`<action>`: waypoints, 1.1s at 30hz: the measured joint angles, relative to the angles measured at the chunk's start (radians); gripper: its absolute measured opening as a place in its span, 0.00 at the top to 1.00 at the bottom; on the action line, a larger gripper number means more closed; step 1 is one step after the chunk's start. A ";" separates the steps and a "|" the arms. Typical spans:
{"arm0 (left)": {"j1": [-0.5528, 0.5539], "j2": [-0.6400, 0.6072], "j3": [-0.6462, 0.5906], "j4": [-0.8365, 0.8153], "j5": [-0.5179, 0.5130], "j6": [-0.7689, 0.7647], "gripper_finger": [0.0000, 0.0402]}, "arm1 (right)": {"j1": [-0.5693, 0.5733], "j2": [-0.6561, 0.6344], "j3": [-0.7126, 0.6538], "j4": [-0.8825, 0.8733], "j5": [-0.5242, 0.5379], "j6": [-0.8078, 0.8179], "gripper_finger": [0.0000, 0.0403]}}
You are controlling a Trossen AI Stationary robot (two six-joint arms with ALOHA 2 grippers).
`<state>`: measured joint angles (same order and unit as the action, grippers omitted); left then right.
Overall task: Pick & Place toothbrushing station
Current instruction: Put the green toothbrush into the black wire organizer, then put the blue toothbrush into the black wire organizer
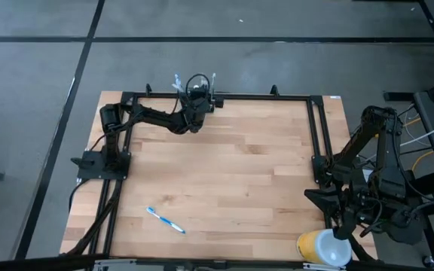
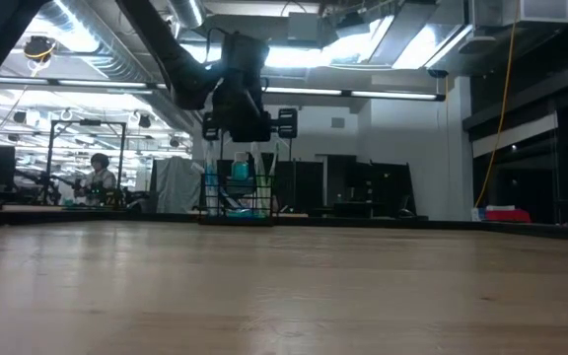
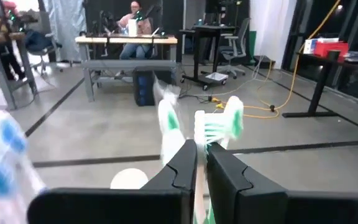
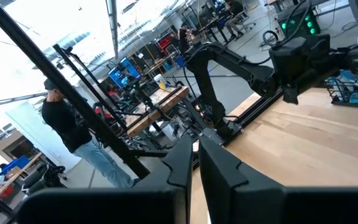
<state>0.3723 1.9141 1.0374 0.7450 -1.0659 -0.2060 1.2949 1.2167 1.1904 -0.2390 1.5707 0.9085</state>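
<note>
Toothbrushing station [image 2: 237,195] at the far edge of the table [image 1: 224,188], upper centre of the high view, small and black, standing on the wood with toothbrushes upright in it. Left claw [image 1: 195,96] directly above it, reaching in from the left along the far rail; in the low view hanging over the caddy's top, near centre-left of the frame. Fingers pressed close together in the left wrist view, holding nothing, a green-and-white toothbrush [image 3: 219,124] head rising just past the fingertips; a second green-and-white brush head beside it, a blue-and-white one blurred at the left edge.

Right claw [image 1: 343,226] parked at the lower right of the high view, well apart from the caddy, fingers drawn together with nothing between them.

One blue-and-white toothbrush [image 1: 165,220] lying loose on the table, lower left, tilted, far from both claws. One round yellow-and-white cup [image 1: 324,248] at the lower right corner, just beside the right claw. Open wood between caddy and the loose brush, nothing standing across it. One person [image 4: 73,134] in dark top and jeans beyond the table in the right wrist view.
</note>
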 joint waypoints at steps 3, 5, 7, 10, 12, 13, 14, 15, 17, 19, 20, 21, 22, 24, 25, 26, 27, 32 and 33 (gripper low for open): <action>-0.007 0.000 -0.005 0.000 -0.005 -0.017 0.93 | 0.000 -0.002 0.000 0.000 0.000 0.000 0.92; -0.007 0.000 -0.005 -0.001 0.031 -0.012 0.91 | 0.000 -0.002 0.000 0.000 0.000 0.000 0.92; -0.009 -0.002 -0.005 -0.001 0.061 -0.012 0.87 | 0.000 -0.002 0.000 0.000 0.000 0.000 0.92; -0.022 -0.020 -0.006 -0.008 0.087 -0.009 0.81 | 0.000 -0.002 0.000 0.000 0.000 0.000 0.92; -0.039 -0.039 -0.006 -0.009 0.087 0.008 0.76 | 0.000 -0.002 0.000 0.000 0.000 0.000 0.92; -0.050 -0.050 -0.006 -0.009 0.079 0.032 0.74 | 0.000 -0.002 0.000 0.000 0.000 0.000 0.92; -0.063 -0.064 -0.006 -0.009 0.065 0.060 0.72 | 0.000 -0.002 0.000 0.000 0.000 -0.001 0.92; -0.077 -0.079 -0.006 -0.009 0.048 0.089 0.69 | 0.000 -0.002 0.000 0.000 0.000 -0.001 0.92; -0.105 -0.115 -0.006 -0.032 0.009 0.136 0.64 | 0.000 -0.002 0.000 0.000 0.000 -0.005 0.92; -0.128 -0.150 -0.006 -0.084 -0.026 0.162 0.60 | 0.000 -0.002 0.000 0.000 0.000 -0.010 0.92; -0.140 -0.171 -0.006 -0.135 -0.038 0.160 0.58 | 0.000 -0.002 0.000 0.000 0.000 -0.012 0.92; -0.156 -0.197 -0.006 -0.204 -0.046 0.136 0.57 | 0.000 -0.002 0.000 0.000 0.000 -0.012 0.92; -0.176 -0.234 -0.006 -0.294 -0.049 0.087 0.56 | 0.001 -0.002 0.000 0.000 0.000 -0.011 0.92; -0.232 -0.331 -0.003 -0.540 -0.022 -0.083 0.54 | 0.008 -0.002 0.000 0.003 0.000 -0.011 0.92; -0.265 -0.376 0.011 -0.693 -0.004 -0.210 0.54 | 0.012 -0.003 0.000 0.004 0.000 -0.011 0.92; -0.298 -0.418 0.025 -0.852 0.027 -0.359 0.54 | 0.016 -0.003 0.000 0.004 0.000 -0.011 0.92; -0.332 -0.456 0.037 -1.009 0.067 -0.505 0.55 | 0.018 -0.002 0.000 0.004 0.000 -0.011 0.92; -0.526 -0.545 0.063 -1.540 0.354 -0.959 0.63 | 0.018 -0.001 0.000 0.002 0.000 -0.020 0.92; -0.566 -0.547 0.063 -1.613 0.422 -1.042 0.65 | 0.018 -0.001 0.000 0.001 0.000 -0.019 0.92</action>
<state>-0.1942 1.3671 1.1007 -0.8684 -0.6434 -1.2479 1.3132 1.2156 1.1904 -0.2378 1.5707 0.8890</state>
